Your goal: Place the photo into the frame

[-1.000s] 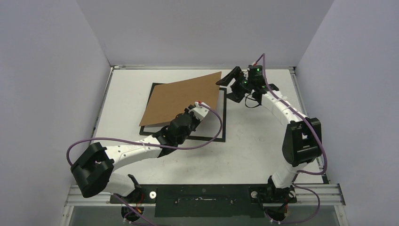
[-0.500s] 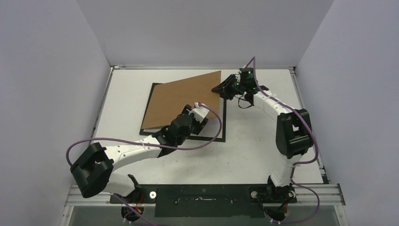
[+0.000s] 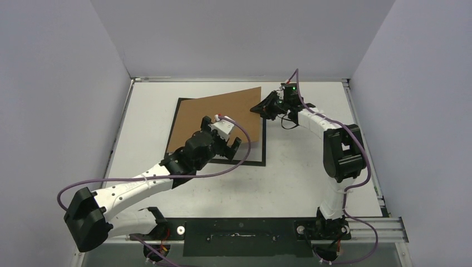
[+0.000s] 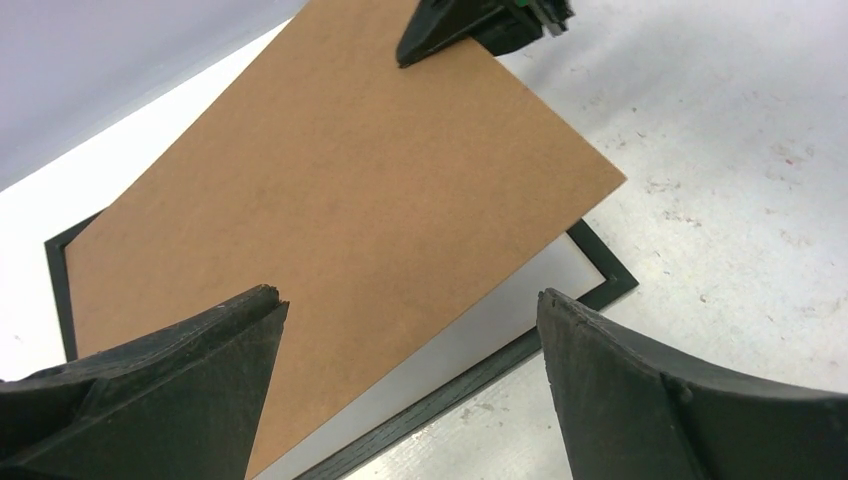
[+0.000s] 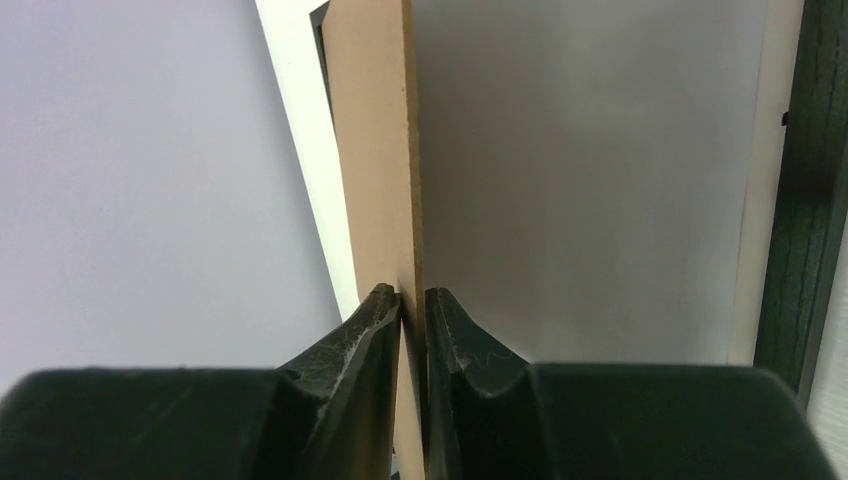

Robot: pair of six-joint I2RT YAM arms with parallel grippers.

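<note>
The frame [image 3: 264,146] is lying flat on the table [image 3: 300,172]. A pale sheet [image 4: 500,312] is sitting inside it; I cannot tell whether it is the photo. The brown board [image 3: 217,114] is covering most of both, tilting up at its far right corner. My right pincer [image 3: 257,108] is clamping the middle of the board's right edge, jaws nearly together. My left pincer [image 4: 408,298] is hovering wide open over the board's near part, holding nothing.

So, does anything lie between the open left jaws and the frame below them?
Yes. The brown backing board lies tilted over most of the frame, directly beneath the left jaws. The right jaws pinch the middle of its right edge, raised. Under it, a pale sheet fills the frame; whether that is the photo cannot be told.
</note>
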